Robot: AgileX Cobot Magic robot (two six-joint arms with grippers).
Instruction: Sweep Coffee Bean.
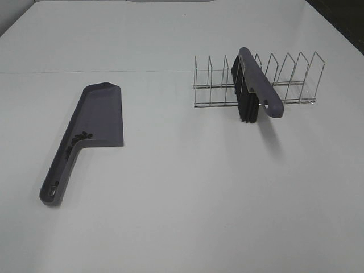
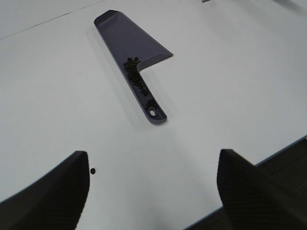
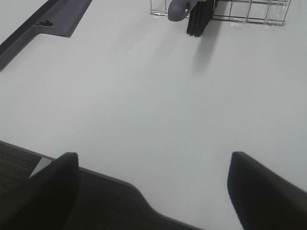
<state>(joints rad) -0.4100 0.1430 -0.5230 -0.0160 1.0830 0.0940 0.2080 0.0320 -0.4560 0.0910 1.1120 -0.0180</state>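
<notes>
- The left gripper [image 2: 151, 191] shows in its wrist view as two dark fingers [image 2: 53, 191] standing wide apart with nothing between them, hanging over the near edge of the table [image 2: 230, 86].
- The right gripper [image 3: 153, 191] is likewise spread, holding nothing, over the same near edge, with dark carpeted floor [image 3: 96, 201] visible below it.
- One stray bean [image 2: 92, 170] lies on the white surface just beside the left gripper's finger.
- The coffee bean [image 2: 136, 76] pile sits in the purple dustpan [image 1: 99, 116], clustered where the pan narrows into its handle and trailing down the handle channel toward the hanging hole.
- The dustpan lies flat on the left of the table, handle pointing toward the near edge.
- On the right, a purple brush [image 1: 256, 85] with dark bristles rests in a wire rack [image 1: 296, 79], its handle jutting out over the front.
- The table is plain white and matte, with a thin seam running across it behind the dustpan.
</notes>
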